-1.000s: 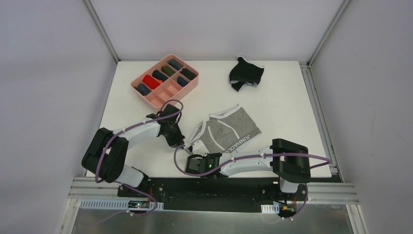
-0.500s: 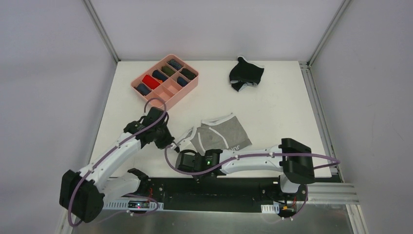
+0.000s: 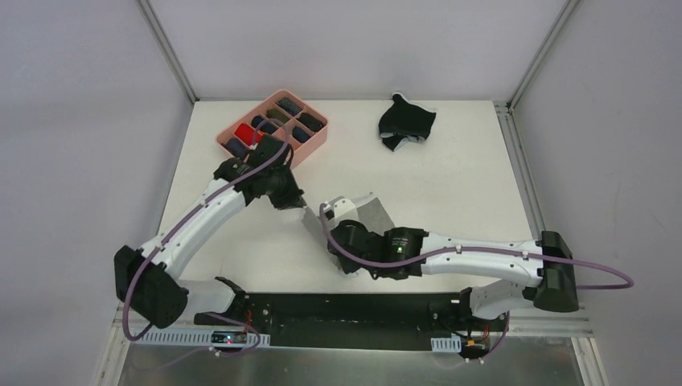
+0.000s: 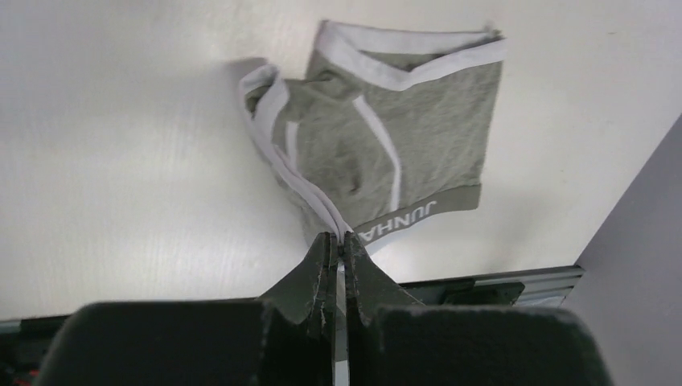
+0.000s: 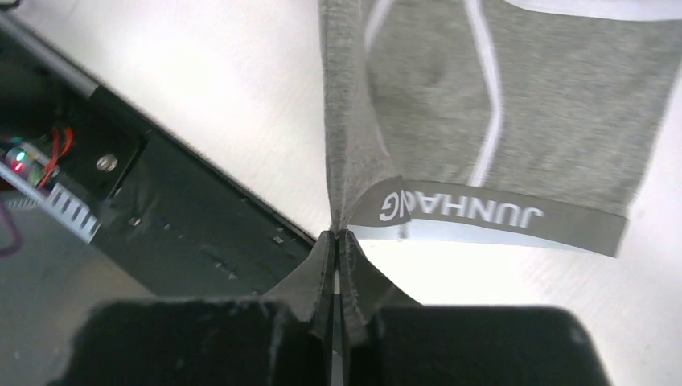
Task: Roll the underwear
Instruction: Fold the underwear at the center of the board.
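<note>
The left pincer (image 4: 338,241) and the right pincer (image 5: 338,235) are each clamping an edge of the white-trimmed, white-lettered grey briefs (image 4: 426,121), with crumpled black briefs (image 3: 407,121) lying at 1 o'clock on the table (image 3: 450,185).

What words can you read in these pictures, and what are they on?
"JUNHA" and "NG": white letters on the waistband of the grey underwear; the letters between them are folded over, so I cannot read them.
Black underwear: too small to read anything.
</note>
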You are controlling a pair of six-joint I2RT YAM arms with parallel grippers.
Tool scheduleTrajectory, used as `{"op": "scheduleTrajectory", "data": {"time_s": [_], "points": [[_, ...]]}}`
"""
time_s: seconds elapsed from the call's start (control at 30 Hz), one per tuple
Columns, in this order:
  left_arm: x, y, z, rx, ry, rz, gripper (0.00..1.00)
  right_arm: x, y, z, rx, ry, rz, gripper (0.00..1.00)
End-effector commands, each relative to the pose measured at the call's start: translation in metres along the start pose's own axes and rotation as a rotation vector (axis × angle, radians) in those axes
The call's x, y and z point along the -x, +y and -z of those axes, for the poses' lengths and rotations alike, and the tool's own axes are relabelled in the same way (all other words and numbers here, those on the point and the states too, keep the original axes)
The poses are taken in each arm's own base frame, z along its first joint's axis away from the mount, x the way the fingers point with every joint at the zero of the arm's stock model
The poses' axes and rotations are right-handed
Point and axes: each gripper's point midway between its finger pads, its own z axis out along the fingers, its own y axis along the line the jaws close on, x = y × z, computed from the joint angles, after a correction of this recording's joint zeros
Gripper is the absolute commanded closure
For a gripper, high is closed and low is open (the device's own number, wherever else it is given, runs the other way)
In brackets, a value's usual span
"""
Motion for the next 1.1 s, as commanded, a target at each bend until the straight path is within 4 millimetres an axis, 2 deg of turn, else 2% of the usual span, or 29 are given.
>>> {"op": "scheduleTrajectory", "data": {"time_s": [0.0,0.03,0.17,0.4,0.53,0.7,0.9,1.07], "points": [[0.022,-0.059,-0.008,-0.087,-0.011,-0.097,1.0,0.002,-0.042,0.0,-0.078,-0.02,-0.109,1.0],[0.029,-0.075,-0.01,-0.105,-0.019,-0.113,1.0,0.004,-0.051,-0.001,-0.089,-0.022,-0.138,1.0],[0.035,-0.112,-0.037,-0.121,0.014,-0.142,1.0,0.004,-0.077,-0.005,-0.105,-0.021,-0.226,1.0],[0.032,-0.154,-0.088,-0.129,0.083,-0.181,1.0,0.002,-0.113,-0.011,-0.148,-0.019,-0.351,1.0],[0.027,-0.167,-0.112,-0.135,0.128,-0.194,1.0,-0.001,-0.127,-0.014,-0.163,-0.011,-0.418,1.0],[0.013,-0.179,-0.136,-0.142,0.181,-0.219,1.0,-0.017,-0.14,-0.021,-0.196,0.023,-0.496,1.0],[0.005,-0.194,-0.149,-0.159,0.199,-0.24,1.0,-0.033,-0.16,-0.024,-0.258,0.029,-0.601,1.0],[-0.002,-0.196,-0.167,-0.149,0.223,-0.245,1.0,-0.048,-0.174,-0.028,-0.308,0.054,-0.656,1.0]]}}
